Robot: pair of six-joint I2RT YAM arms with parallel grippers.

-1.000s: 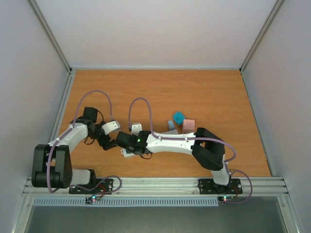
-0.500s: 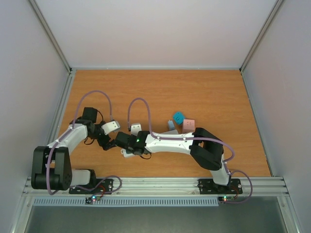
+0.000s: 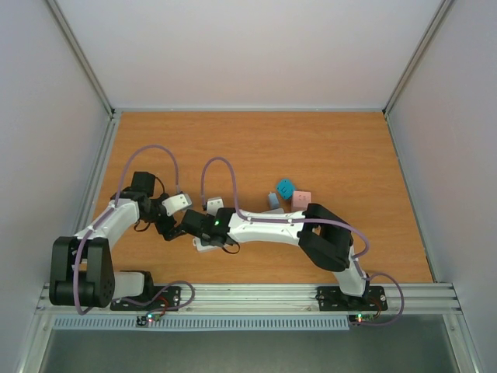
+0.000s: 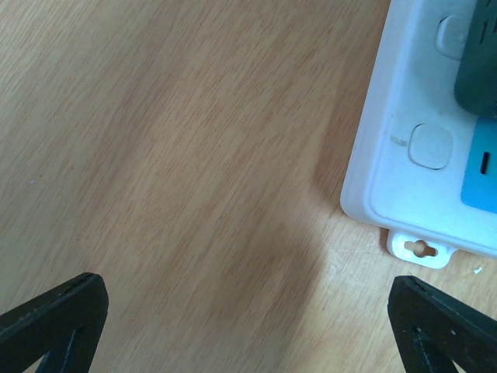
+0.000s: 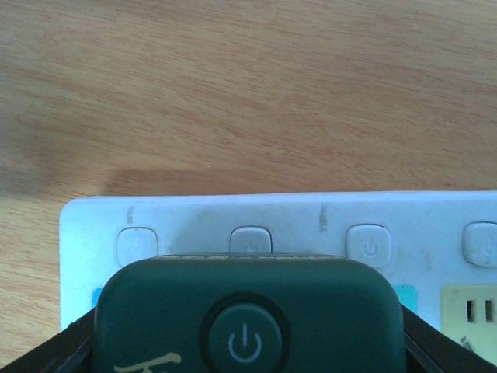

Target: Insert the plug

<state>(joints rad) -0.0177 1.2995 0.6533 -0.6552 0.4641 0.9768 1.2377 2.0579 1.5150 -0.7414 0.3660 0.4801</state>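
Observation:
A white power strip (image 5: pixel 279 214) lies on the wooden table; in the top view (image 3: pixel 206 245) it shows under the right wrist. My right gripper (image 5: pixel 248 357) is shut on a dark green plug (image 5: pixel 248 299) with a round power button. It holds the plug over the strip's left end, just below the row of switch buttons. In the top view the right gripper (image 3: pixel 200 227) is above the strip. My left gripper (image 4: pixel 248 326) is open and empty over bare wood, just left of the strip's corner (image 4: pixel 423 167). The left gripper (image 3: pixel 172 231) sits close beside the right one.
Three loose adapters lie right of centre: a blue one (image 3: pixel 286 187), a pink one (image 3: pixel 301 200) and a pale blue one (image 3: pixel 273 200). White walls enclose the table on three sides. A metal rail runs along the near edge (image 3: pixel 248 295).
My right arm has shifted down a little with the plug. The left arm has hardly moved.

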